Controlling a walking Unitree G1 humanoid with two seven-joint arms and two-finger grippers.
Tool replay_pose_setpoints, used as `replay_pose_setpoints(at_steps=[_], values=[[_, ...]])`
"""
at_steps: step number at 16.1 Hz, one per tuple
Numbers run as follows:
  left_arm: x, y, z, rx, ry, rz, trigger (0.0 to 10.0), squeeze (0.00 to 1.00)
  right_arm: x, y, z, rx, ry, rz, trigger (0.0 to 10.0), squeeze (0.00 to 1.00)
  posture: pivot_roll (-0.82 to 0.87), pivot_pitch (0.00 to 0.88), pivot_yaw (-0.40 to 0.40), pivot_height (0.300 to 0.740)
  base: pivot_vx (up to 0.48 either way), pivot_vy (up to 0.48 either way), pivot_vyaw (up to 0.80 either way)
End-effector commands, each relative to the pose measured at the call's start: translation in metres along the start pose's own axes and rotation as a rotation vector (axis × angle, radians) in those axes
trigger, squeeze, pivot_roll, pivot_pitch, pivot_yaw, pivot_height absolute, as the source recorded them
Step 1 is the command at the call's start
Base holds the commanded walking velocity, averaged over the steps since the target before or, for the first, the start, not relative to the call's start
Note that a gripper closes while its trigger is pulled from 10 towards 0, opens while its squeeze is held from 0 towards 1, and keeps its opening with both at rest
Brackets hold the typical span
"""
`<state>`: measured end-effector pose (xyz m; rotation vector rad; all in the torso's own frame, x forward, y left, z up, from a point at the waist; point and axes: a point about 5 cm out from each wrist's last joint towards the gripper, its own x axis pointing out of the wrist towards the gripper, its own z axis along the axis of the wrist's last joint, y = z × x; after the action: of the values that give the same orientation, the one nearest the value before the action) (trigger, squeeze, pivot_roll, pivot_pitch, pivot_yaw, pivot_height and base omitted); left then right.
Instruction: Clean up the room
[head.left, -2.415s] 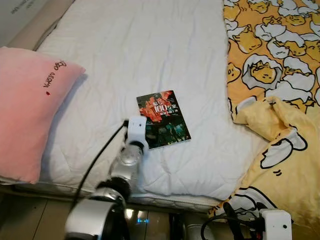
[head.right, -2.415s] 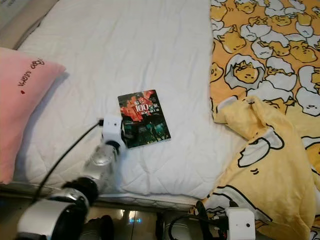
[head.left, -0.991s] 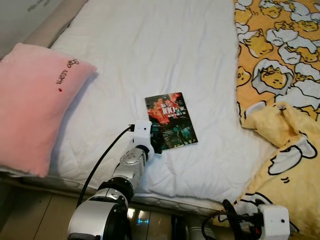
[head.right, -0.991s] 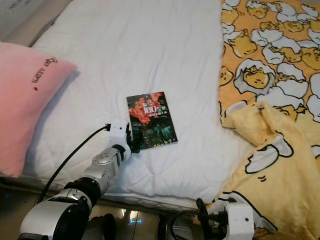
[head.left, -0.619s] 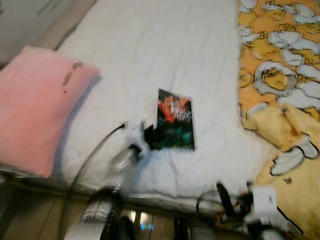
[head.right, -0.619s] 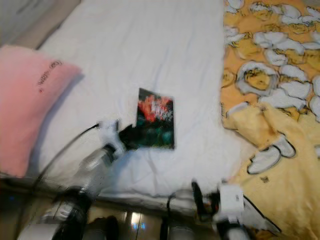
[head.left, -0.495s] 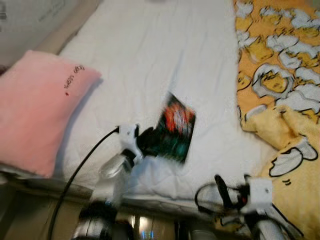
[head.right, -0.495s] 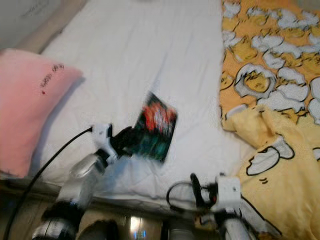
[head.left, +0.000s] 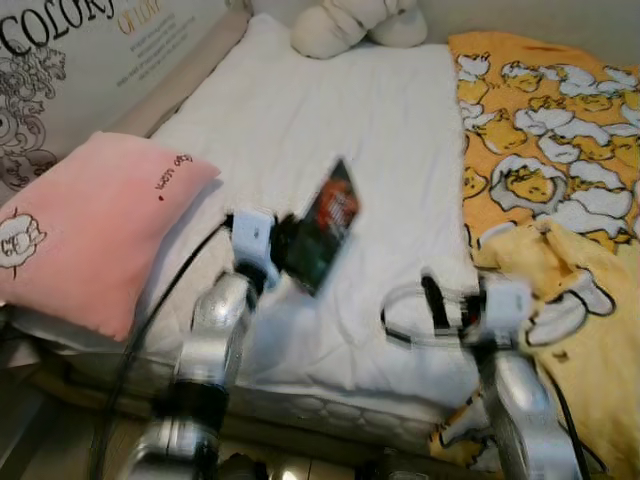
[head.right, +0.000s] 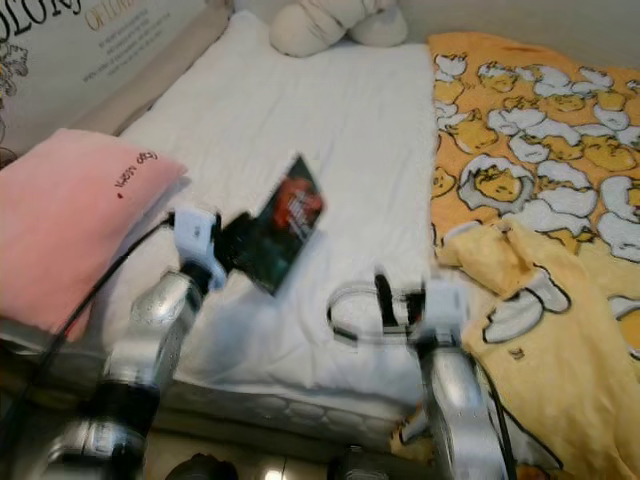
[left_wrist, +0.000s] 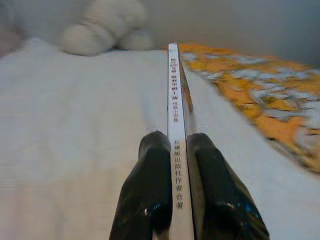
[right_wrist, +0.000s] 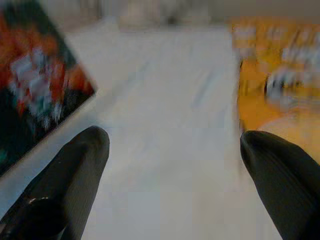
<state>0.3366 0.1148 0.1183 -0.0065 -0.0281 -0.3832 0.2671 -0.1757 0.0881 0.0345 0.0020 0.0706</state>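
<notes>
While blurred, left pincer (left_wrist: 172, 145) clamps book (head.left: 322, 240) above bed (head.left: 380, 120).

Pink pillow (head.left: 90, 225); book (head.left: 325, 228) cover seemingly red-teal.

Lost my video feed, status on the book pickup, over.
Left gripper shut on book, lifted off the white bed. Right gripper open, raised beside it. Nothing in the way.

Book (head.left: 325, 228): dark cover, red art; tilted, lifted above white bed; pinched at spine.
</notes>
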Motion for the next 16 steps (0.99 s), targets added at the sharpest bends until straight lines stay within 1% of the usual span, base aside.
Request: replay_pose_setpoints(at_steps=[1,2,3,4,6,8,10,13,16], values=[[0.006,0.003,0.015,0.015,-0.066,0.026,10.0,0.0,0.002,-0.005,0.003,0.011,-0.027,-0.032,10.0,0.0,-0.01,0.0,-0.01,0.74,0.0,0.0,0.0],[0.008,0.006,0.014,0.034,-0.058,0.039,10.0,0.0,0.005,-0.007,0.004,0.022,-0.04,-0.057,10.0,0.0,-0.01,0.0,-0.003,0.74,0.0,0.0,0.0],[0.01,0.007,0.011,0.01,-0.038,0.026,10.0,0.0,0.007,-0.01,0.005,0.027,-0.05,-0.086,10.0,0.0,-0.03,0.0,0.012,0.74,0.0,0.48,0.0],[0.01,0.005,0.007,0.031,-0.022,0.012,10.0,0.0,0.006,-0.012,0.004,0.026,-0.051,-0.102,10.0,0.0,-0.03,0.0,0.015,0.74,0.0,0.48,0.0],[0.013,0.004,0.002,0.037,-0.003,-0.005,10.0,0.0,0.004,-0.015,0.0,0.039,-0.045,-0.127,10.0,0.0,-0.04,0.0,0.029,0.74,0.0,0.48,0.0],[0.018,0.002,0.004,0.052,0.0,-0.029,10.0,0.0,0.003,-0.013,-0.003,0.037,-0.049,-0.13,10.0,0.0,-0.05,0.0,0.041,0.74,0.0,0.48,0.0],[0.023,0.004,0.006,0.063,0.002,-0.041,10.0,0.0,0.002,-0.01,-0.006,0.04,-0.053,-0.137,10.0,0.0,-0.05,0.0,0.051,0.74,0.0,0.48,0.0],[0.023,0.008,0.004,0.071,0.014,-0.052,10.0,0.0,-0.003,-0.003,-0.013,0.031,-0.036,-0.132,10.0,0.0,-0.05,0.0,0.061,0.74,0.0,0.48,0.0],[0.026,0.009,0.003,0.072,0.023,-0.059,10.0,0.0,-0.011,-0.003,-0.023,0.028,0.004,-0.148,10.0,0.0,-0.06,0.0,0.061,0.74,0.0,0.48,-0.8]])
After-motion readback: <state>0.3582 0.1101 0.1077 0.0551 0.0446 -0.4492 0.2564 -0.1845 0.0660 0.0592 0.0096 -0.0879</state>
